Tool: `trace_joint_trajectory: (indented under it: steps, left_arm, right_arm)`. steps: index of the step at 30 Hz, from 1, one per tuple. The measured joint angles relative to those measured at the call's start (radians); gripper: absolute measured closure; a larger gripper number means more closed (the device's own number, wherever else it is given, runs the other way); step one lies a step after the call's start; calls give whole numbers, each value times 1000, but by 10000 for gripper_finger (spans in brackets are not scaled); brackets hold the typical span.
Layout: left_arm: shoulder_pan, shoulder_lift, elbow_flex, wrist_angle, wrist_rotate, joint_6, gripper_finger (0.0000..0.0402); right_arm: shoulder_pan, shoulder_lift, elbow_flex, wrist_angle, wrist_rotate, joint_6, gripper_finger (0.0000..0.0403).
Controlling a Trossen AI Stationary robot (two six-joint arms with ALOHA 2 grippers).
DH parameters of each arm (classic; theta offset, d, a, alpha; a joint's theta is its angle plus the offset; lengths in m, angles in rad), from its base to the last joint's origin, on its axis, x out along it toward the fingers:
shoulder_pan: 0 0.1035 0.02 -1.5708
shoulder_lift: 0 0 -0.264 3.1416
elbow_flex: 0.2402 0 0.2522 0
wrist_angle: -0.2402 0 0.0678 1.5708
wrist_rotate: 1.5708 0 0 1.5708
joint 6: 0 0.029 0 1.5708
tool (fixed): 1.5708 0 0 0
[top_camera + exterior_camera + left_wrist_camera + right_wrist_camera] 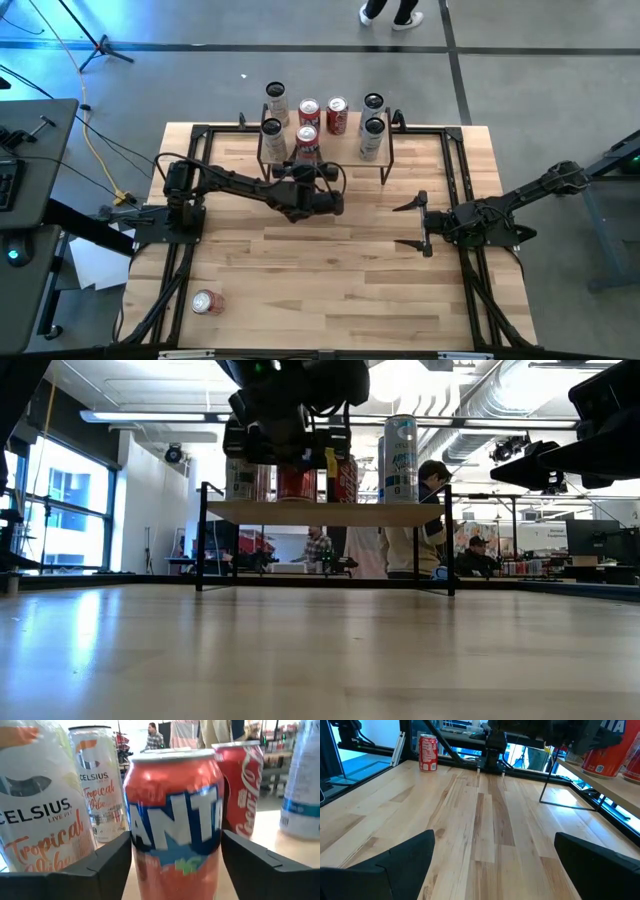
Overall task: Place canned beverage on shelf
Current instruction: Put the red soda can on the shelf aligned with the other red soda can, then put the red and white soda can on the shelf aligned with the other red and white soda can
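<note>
The shelf (330,512) stands at the table's far side with several cans on its top board. My left gripper (307,160) reaches level toward it from the near side. Its fingers (107,862) stand open, close on either side of an orange Fanta can (172,815). The can stands upright on the board (297,482), and a thin gap shows beside one finger. White Celsius cans (97,785) and a red Coca-Cola can (242,785) stand around it. My right gripper (412,224) waits open above the table at the right, with nothing between its fingers.
Another red can (205,302) stands alone near the table's front left corner. Black rails (180,250) frame the tabletop. Bare wood lies between the two arms (490,820). People sit and stand in the room beyond the shelf (430,480).
</note>
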Motion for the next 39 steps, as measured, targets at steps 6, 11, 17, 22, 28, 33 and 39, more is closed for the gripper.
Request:
trace_joint_trajectory:
  steps: [6, 11, 17, 22, 28, 33, 39]
  left_arm:
    - [-15, 1, 0, 0, 8, 29, 83]
    - [-44, 1, 0, 2, 0, 29, 49]
    - [-101, 1, 0, -27, -4, 28, 31]
    - [-201, 1, 0, -117, -5, 27, 30]
    - [-363, 1, 0, -276, 5, -54, 30]
    - [-474, 1, 0, -362, 91, -135, 30]
    - [-545, 1, 0, -396, 222, -307, 30]
  right_arm:
    - [0, 0, 0, 0, 0, 0, 3]
    - [0, 0, 0, 0, 0, 0, 3]
    - [0, 0, 0, 0, 0, 0, 3]
    - [0, 0, 0, 0, 0, 0, 3]
    - [0, 0, 0, 0, 0, 0, 3]
    - [0, 0, 0, 0, 0, 0, 3]
    - [0, 0, 0, 0, 0, 0, 3]
